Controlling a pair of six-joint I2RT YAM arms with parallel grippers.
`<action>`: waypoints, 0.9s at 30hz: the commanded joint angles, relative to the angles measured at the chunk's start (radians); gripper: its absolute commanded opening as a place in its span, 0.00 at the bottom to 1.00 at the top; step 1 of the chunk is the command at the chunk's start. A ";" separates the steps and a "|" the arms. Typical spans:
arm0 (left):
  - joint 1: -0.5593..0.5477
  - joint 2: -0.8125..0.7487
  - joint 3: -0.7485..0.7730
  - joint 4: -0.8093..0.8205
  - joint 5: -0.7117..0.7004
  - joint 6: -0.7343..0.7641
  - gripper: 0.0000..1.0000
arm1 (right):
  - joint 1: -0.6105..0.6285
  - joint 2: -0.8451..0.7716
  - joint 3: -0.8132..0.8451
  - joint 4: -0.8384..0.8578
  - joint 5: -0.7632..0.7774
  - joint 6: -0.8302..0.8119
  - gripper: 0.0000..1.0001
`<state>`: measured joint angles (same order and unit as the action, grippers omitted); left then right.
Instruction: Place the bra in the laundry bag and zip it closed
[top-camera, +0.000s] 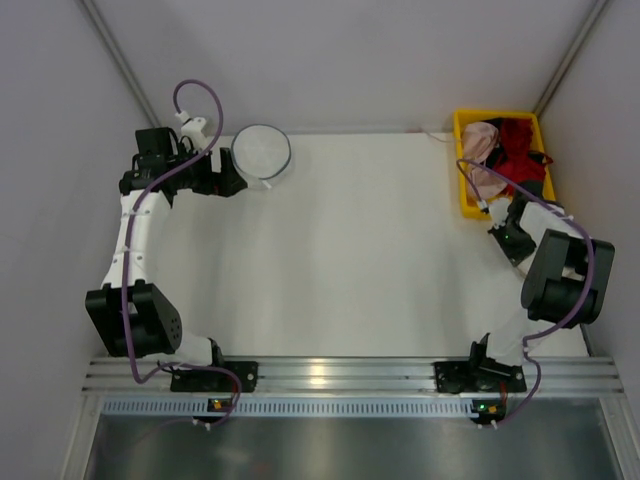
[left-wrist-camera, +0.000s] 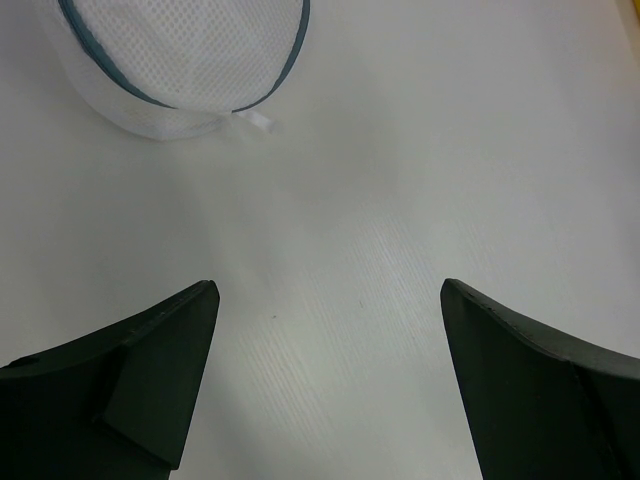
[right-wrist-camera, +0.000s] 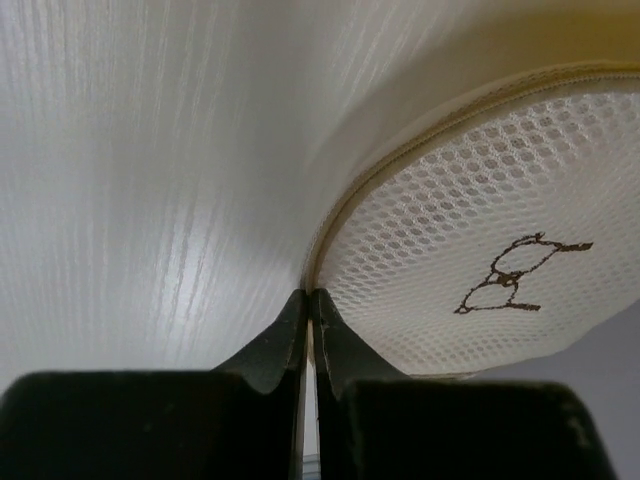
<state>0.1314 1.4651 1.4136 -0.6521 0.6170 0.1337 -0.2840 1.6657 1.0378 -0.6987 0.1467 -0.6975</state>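
Now: right gripper shut at the pale rim of the laundry bag; the bra lies in the yellow bin.
Item: jaws pressed together, tips touching the rim's edge. I cannot tell whether mesh is caught, so I would test with a slight lift before pulling. Right arm folded, wrist low over the table beside the bin. Left gripper spread wide, empty, hovering near the dark-rimmed mesh bag.
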 joint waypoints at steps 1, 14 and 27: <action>0.002 -0.015 0.021 0.020 0.027 0.021 0.98 | -0.011 -0.046 -0.009 -0.025 -0.038 -0.001 0.00; 0.001 -0.041 -0.004 0.022 0.058 0.046 0.99 | 0.167 -0.231 0.100 -0.309 -0.476 0.176 0.00; 0.001 -0.086 -0.090 0.022 0.153 -0.012 0.98 | 0.529 -0.133 0.398 -0.283 -0.858 0.368 0.00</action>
<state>0.1314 1.4231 1.3514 -0.6514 0.7036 0.1524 0.2066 1.5028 1.3483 -0.9932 -0.5453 -0.3725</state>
